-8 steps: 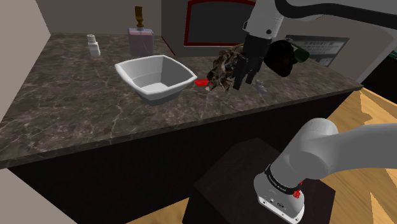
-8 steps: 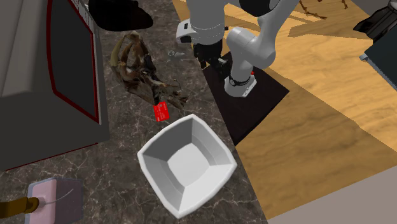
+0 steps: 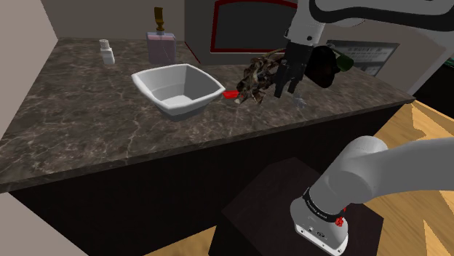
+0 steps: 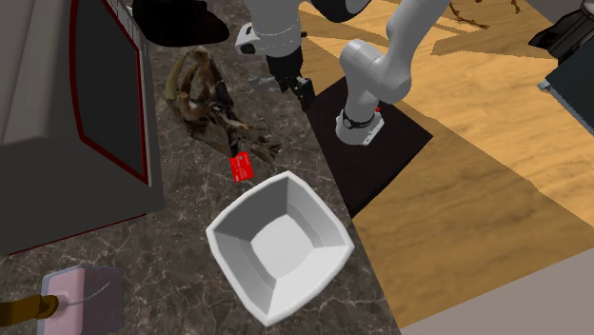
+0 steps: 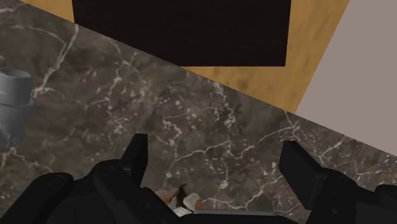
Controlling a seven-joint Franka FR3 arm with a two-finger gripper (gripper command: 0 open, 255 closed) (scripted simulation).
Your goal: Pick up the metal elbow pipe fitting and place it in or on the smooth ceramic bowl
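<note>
While the white arm reaches over the dark veined counter (image 3: 109, 138), we list what stands on record. Item one: the gripper (image 3: 285, 90), all black, right of centre in the upper part of the shoulder view, pointing down above the counter. In the wrist view its fingers (image 5: 137, 156) stand wide apart, with counter and a small brown and white bit of the heap between them, and it has hold of nothing. Item two: the elbow pipe fitting (image 3: 297, 100), small and grey, lying on the counter just below and to the right of the gripper's tips in the shoulder view, near the counter's front edge. In the wrist view we see it as a grey tubular piece beyond the outer side of one finger, apart from it. Item three: the bowl (image 3: 156, 78), white and squarish, upright, left of centre in the shoulder view and at lower centre of the second exterior view, well apart from the fitting. Item four: a red item (image 3: 231, 94), small, between the bowl and a brown tangled heap (image 3: 256, 75). Item five: a pink bottle (image 3: 161, 47) at upper left of centre, with a small white bottle (image 3: 108, 51) farther left. Item six: a black rounded object (image 3: 320, 67) just right of the gripper. Item seven: the dark stand (image 3: 276, 196) at lower right, on a wooden floor (image 3: 429, 124).
</note>
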